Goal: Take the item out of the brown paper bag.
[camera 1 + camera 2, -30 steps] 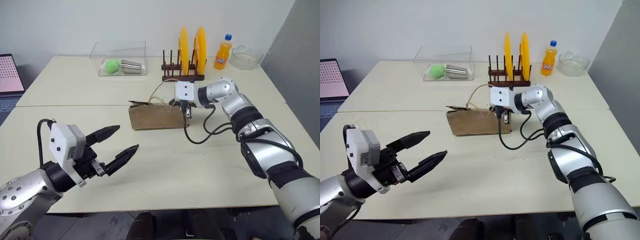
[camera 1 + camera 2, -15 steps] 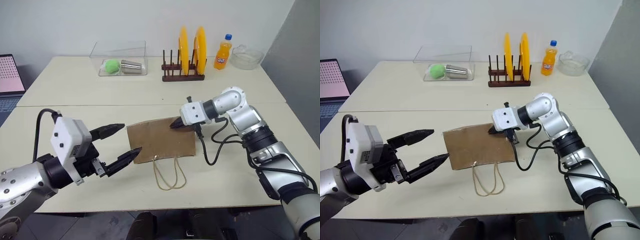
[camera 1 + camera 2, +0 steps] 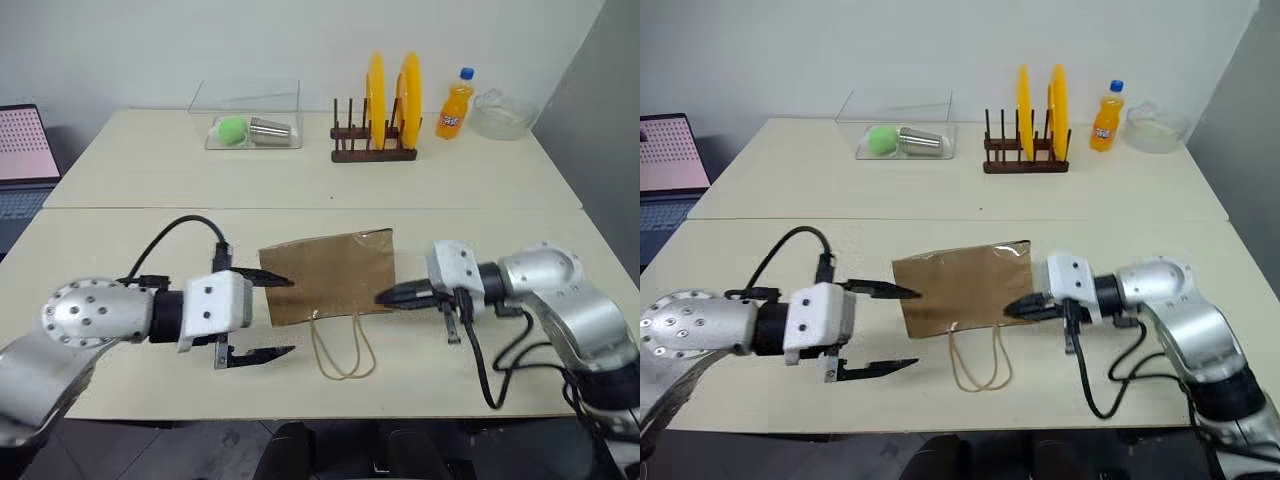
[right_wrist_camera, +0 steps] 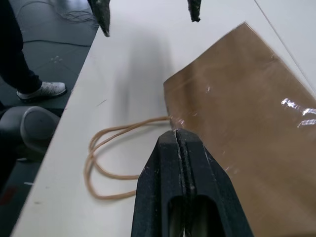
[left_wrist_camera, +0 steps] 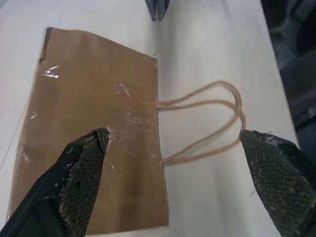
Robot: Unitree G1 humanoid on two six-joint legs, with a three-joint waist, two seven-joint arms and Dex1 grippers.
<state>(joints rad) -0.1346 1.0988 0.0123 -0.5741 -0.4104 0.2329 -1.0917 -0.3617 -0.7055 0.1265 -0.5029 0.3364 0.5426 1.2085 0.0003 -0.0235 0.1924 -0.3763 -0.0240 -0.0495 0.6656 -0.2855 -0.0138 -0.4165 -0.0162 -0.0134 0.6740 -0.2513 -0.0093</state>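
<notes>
While the left tool point(image 3: 262, 315) stands wide open at the near left corner of the brown paper bag point(image 3: 330, 275), one finger over the paper, the bag lies flat on the counter point(image 3: 130, 180) with its string handles point(image 3: 340, 350) toward the near edge. Beside its right edge the right tool point(image 3: 385, 296) is closed, empty. Whether the item is inside cannot be told.

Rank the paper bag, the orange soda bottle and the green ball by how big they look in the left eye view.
1. brown paper bag
2. orange soda bottle
3. green ball
The bag lies nearer the camera, which enlarges it.
</notes>
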